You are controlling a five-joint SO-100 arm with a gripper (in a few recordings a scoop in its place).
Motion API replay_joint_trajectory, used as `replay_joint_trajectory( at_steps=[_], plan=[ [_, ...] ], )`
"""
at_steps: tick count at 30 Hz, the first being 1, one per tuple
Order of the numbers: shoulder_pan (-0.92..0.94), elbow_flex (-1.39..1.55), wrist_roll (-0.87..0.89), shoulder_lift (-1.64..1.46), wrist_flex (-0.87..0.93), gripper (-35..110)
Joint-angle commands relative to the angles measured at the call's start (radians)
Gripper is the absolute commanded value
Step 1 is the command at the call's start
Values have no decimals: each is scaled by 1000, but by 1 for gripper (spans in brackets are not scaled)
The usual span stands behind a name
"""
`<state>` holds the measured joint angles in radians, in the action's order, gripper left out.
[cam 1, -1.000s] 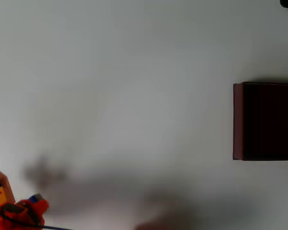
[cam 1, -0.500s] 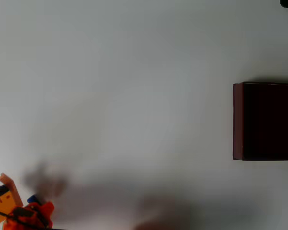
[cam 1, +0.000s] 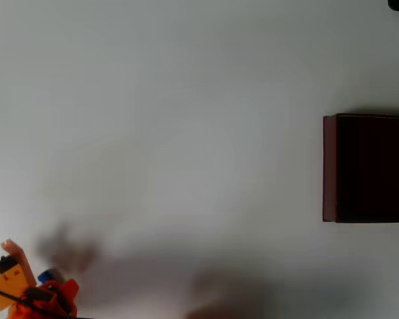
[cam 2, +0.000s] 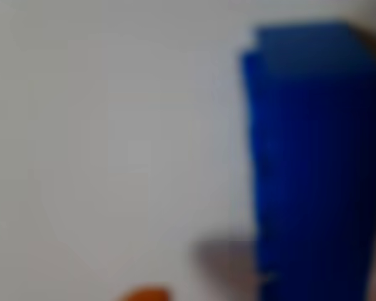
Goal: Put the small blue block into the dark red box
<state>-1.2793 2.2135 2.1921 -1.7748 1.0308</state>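
Downward and slightly rightward in the overhead view, the orange gripper (cam 1: 43,282) has slid over the past second, so that more of the arm is now cut off by the bottom edge, but the small blue block (cam 1: 47,275) has not gone along with it, showing as a blue speck tucked against the orange parts. That lack of shared motion suggests the block is not yet pinched or being carried, though whether the fingers are pressed on it or merely beside it cannot be told from above. Close up in the wrist view, the block (cam 2: 313,157) looms as a blurred upright blue slab at the right, with a sliver of orange finger (cam 2: 144,293) at the bottom edge. Well apart from all this, the dark red box (cam 1: 329,166) sits at the right edge of the white table (cam 1: 186,119), its interior very dark. Nothing stands on the bare stretch between them, so the carry looks unobstructed but not yet begun.
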Motion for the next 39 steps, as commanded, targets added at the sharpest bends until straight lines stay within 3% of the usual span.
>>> replay_joint_trajectory(
  at_steps=[1,12,19,27,30,33,36,39],
  plan=[
    [-2,6,8,-21,-18,25],
    [8,23,-14,8,-83,23],
    [35,192,-66,-71,-272,1],
    [63,252,-110,-138,-255,1],
    [77,215,-140,-227,-104,1],
    [129,74,-230,-322,215,1],
    [244,-49,-373,-411,499,1],
    [440,-31,-629,-588,569,1]
  ],
)
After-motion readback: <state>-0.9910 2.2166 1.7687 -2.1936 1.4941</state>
